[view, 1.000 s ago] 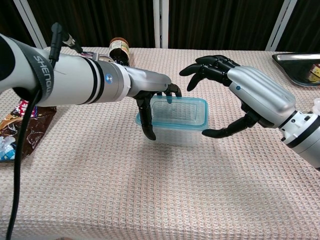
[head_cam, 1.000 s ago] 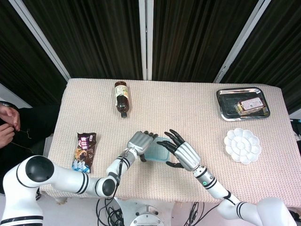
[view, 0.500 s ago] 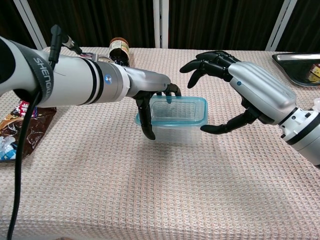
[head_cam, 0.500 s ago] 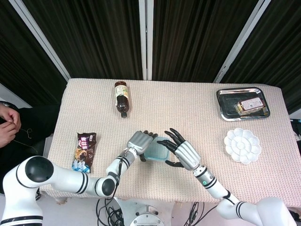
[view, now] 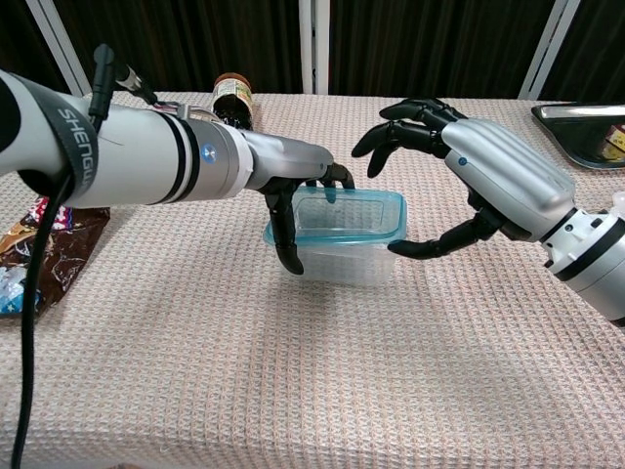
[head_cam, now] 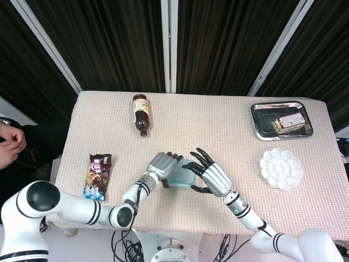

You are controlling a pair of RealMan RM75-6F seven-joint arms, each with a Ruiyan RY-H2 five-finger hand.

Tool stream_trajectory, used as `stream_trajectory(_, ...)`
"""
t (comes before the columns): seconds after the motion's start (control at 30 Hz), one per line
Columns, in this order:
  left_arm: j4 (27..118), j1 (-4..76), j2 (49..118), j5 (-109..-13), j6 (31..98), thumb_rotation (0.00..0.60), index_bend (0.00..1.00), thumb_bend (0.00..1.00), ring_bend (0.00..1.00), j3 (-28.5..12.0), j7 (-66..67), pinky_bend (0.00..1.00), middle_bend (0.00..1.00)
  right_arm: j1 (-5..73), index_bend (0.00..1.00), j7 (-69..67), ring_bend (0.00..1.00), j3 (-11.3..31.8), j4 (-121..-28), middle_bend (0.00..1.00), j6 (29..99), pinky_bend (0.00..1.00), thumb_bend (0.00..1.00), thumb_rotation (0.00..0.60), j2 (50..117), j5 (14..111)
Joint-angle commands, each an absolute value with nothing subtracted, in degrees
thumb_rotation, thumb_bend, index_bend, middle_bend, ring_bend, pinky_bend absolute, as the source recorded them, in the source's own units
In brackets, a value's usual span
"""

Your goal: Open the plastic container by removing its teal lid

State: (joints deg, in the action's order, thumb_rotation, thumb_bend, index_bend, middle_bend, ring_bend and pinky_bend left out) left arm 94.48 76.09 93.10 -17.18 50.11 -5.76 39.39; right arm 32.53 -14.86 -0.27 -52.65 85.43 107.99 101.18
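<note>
A clear plastic container (view: 342,256) with a teal lid (view: 395,213) stands on the table near its front edge, also seen in the head view (head_cam: 181,177). My left hand (view: 293,166) (head_cam: 162,162) grips its left end, thumb down the front wall and fingers curled over the far rim. At the container's right end, my right hand (view: 493,171) (head_cam: 214,176) is open. Its fingers (view: 405,122) arch above the lid's far right corner without touching. Its thumb tip reaches the near right corner under the lid's edge.
A brown bottle (head_cam: 141,113) lies at the back centre-left. A snack packet (head_cam: 98,174) lies on the left. A metal tray (head_cam: 256,123) holding a packet is at the back right, with a white palette (head_cam: 281,168) in front of it. A person's hands (head_cam: 8,144) show at the far left.
My right hand has closed partway, bringing its thumb tip in to the near right corner. The left hand and container have barely moved.
</note>
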Motion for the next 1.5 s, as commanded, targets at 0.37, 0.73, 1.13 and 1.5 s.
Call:
stream_trajectory(0.37,96.81,75.37,91.2,-18.15,48.96,0.6,0.04,0.05,0.11,-6.28,36.96,0.27,0.17,33.01,0.49,-14.77,0.21,0.08,-51.53,0.44,86.31,0.15,0.46,0.6,109.25,101.48)
stream_trajectory(0.73,98.04,74.81,90.42,-19.64,49.72,0.6,0.02,0.05,0.04,-5.73,35.78,0.15,0.1,33.99,0.62,-14.86,0.25,0.57,-52.35,0.46,86.01,0.19,0.63,0.6,109.32,101.49)
stream_trajectory(1.13,98.2,72.28,88.64,-22.98,51.15,0.6,0.0,0.05,0.0,-4.82,33.61,0.07,0.0,32.84,0.8,-15.14,0.26,1.3,-50.08,0.47,91.05,0.19,0.63,0.6,108.85,102.04)
stream_trajectory(1.5,97.93,68.88,84.64,-24.52,53.42,0.6,0.0,0.05,0.0,-2.97,32.66,0.05,0.0,31.99,0.82,-14.66,0.26,3.97,-48.36,0.47,94.82,0.19,0.63,0.6,104.43,100.41)
